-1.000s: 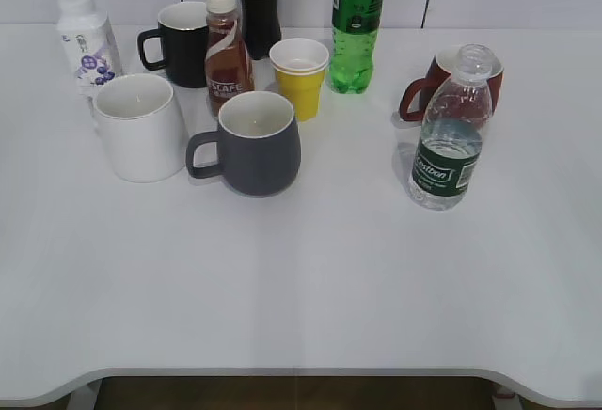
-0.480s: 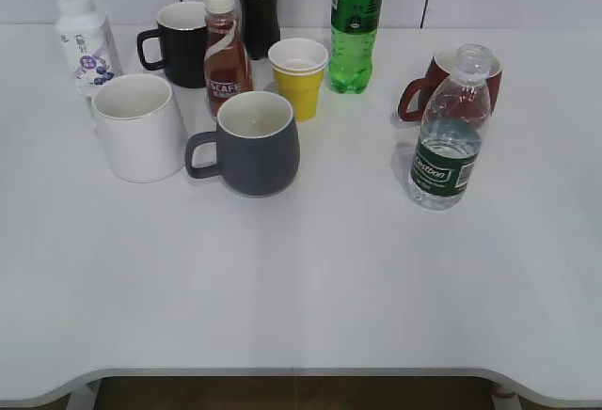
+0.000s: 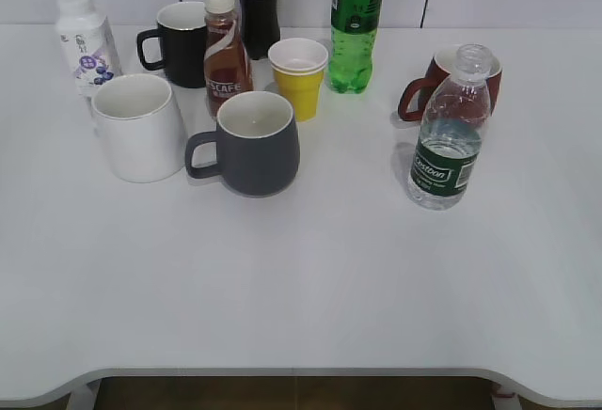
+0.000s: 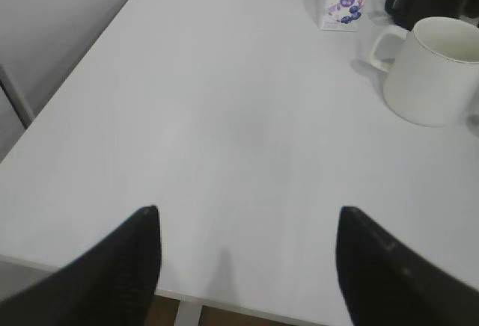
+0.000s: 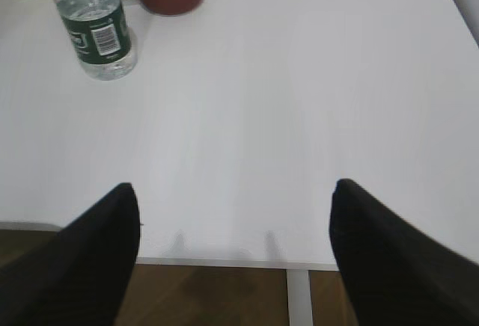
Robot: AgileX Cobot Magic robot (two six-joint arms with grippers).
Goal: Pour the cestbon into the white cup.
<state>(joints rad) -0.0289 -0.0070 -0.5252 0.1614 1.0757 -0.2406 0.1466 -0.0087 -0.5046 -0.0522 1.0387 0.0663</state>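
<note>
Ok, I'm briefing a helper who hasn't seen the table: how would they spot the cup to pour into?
Look at the cluster of cups and bottles on the left of the table. The white cup stands at its front-left corner, beside the grey mug. It is the only plain white mug there, with a side handle.
</note>
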